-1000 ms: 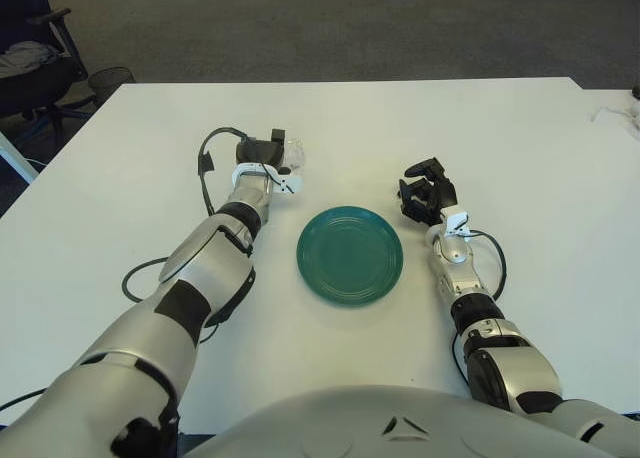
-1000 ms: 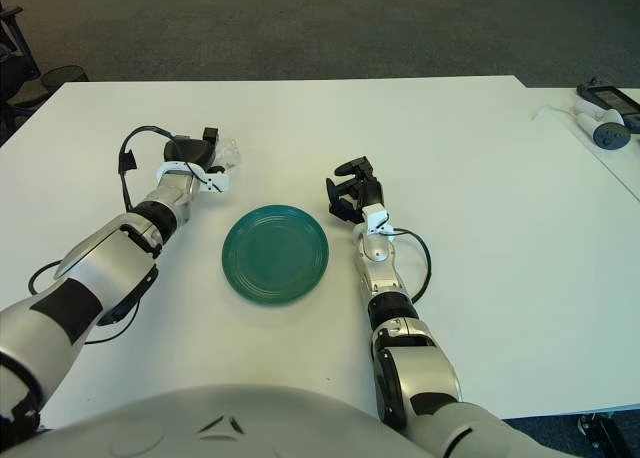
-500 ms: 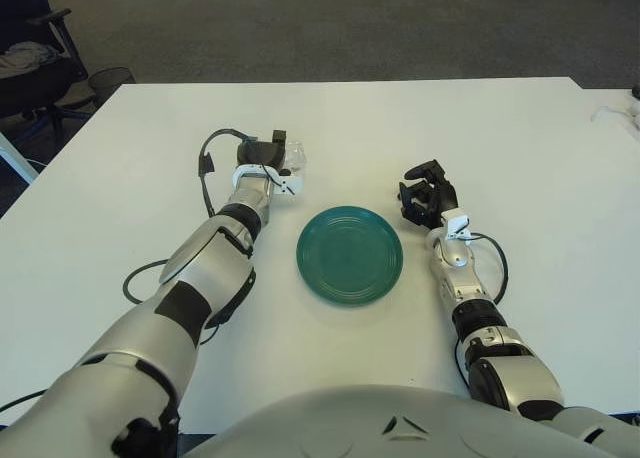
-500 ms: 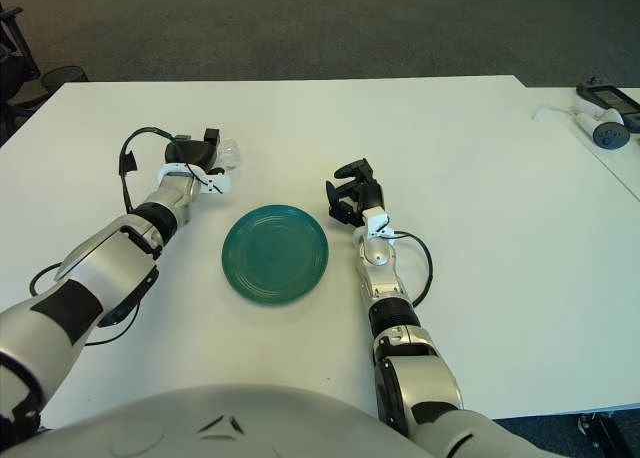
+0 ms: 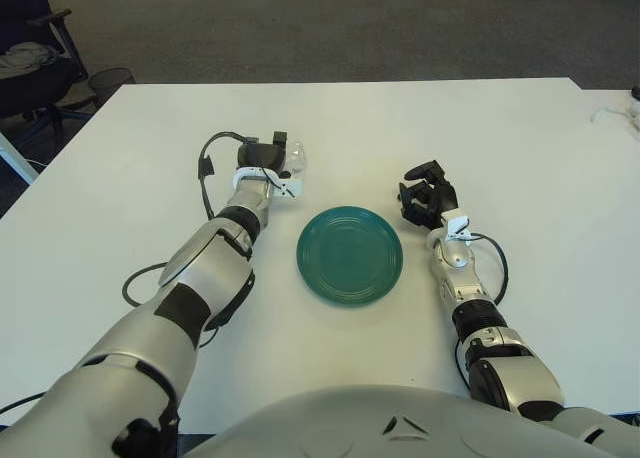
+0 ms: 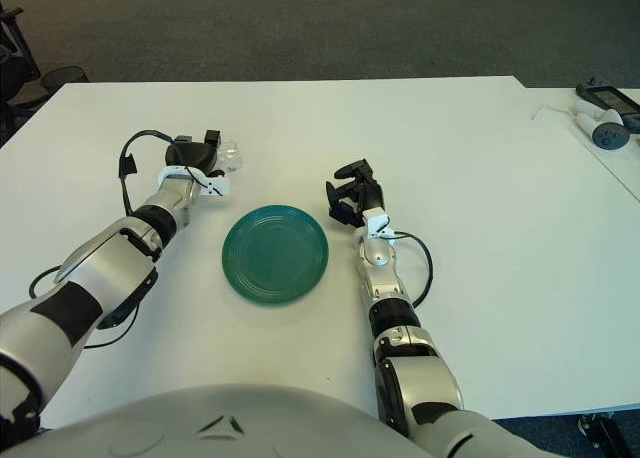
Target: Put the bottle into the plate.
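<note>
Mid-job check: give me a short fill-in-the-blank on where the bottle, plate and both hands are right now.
1. The clear bottle is at the fingers of the ____ hand.
2. The green plate on the white table holds ____.
3. The right hand shows to the ____ of the plate.
4. The bottle lies beyond the plate's ____ side, away from the robot.

Missing words: left; nothing; right; left

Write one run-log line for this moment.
left hand: on bottle | plate: empty | right hand: idle right of plate
</note>
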`<state>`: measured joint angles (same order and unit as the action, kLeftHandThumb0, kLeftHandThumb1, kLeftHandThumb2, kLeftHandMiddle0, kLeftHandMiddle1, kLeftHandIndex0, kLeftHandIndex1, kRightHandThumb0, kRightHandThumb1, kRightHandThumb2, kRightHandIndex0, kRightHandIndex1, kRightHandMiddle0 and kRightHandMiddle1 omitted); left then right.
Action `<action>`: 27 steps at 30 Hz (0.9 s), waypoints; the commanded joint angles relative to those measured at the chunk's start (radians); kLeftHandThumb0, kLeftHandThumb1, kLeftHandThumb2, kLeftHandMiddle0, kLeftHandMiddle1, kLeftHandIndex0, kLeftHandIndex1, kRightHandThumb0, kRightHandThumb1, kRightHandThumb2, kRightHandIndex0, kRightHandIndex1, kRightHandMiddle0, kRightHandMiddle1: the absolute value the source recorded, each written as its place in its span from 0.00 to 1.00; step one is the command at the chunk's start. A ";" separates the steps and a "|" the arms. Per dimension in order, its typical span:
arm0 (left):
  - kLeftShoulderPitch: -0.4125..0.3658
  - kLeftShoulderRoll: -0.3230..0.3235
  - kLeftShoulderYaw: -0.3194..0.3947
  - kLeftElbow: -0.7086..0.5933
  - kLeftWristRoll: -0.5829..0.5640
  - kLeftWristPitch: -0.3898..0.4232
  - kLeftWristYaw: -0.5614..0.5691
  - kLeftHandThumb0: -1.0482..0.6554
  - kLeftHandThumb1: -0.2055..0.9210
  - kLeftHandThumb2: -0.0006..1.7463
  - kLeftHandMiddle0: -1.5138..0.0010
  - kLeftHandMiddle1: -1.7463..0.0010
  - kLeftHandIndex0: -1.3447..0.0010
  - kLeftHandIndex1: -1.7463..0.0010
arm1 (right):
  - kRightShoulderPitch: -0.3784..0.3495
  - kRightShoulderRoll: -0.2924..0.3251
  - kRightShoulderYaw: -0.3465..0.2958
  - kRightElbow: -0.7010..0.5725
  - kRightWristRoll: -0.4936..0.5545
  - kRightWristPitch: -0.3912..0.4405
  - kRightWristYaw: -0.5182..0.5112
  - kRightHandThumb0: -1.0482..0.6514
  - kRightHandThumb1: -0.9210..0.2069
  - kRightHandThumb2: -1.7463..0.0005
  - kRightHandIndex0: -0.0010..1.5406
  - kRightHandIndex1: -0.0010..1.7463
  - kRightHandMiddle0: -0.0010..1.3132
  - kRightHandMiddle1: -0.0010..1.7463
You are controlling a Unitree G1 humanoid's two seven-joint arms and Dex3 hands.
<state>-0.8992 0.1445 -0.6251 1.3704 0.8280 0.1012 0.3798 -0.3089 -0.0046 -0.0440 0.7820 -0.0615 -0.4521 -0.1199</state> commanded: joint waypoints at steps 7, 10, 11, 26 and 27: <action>0.093 -0.005 0.010 0.039 -0.006 -0.016 -0.023 0.36 0.63 0.54 0.69 0.20 0.56 0.11 | 0.126 0.008 0.002 0.109 0.004 0.140 0.012 0.61 0.28 0.51 0.33 0.86 0.23 0.97; 0.093 -0.004 0.013 0.039 -0.005 -0.014 -0.022 0.36 0.63 0.54 0.69 0.11 0.56 0.11 | 0.124 0.007 0.000 0.116 0.007 0.143 0.013 0.61 0.28 0.51 0.33 0.85 0.23 0.97; 0.093 -0.004 0.013 0.040 -0.005 -0.014 -0.022 0.36 0.63 0.54 0.69 0.07 0.56 0.11 | 0.124 0.007 -0.001 0.117 0.007 0.143 0.014 0.61 0.28 0.51 0.33 0.85 0.23 0.97; 0.099 0.002 0.016 0.041 -0.003 -0.037 -0.042 0.36 0.63 0.53 0.61 0.00 0.55 0.12 | 0.134 0.010 0.000 0.091 0.010 0.159 0.019 0.61 0.28 0.51 0.33 0.85 0.22 0.97; 0.098 0.003 0.010 0.041 0.001 -0.041 -0.055 0.36 0.63 0.53 0.62 0.00 0.55 0.11 | 0.134 0.009 -0.001 0.091 0.012 0.158 0.022 0.61 0.28 0.51 0.33 0.85 0.22 0.97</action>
<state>-0.8852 0.1513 -0.5915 1.3706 0.8114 0.0729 0.4128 -0.2990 -0.0037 -0.0429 0.7643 -0.0612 -0.4484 -0.1136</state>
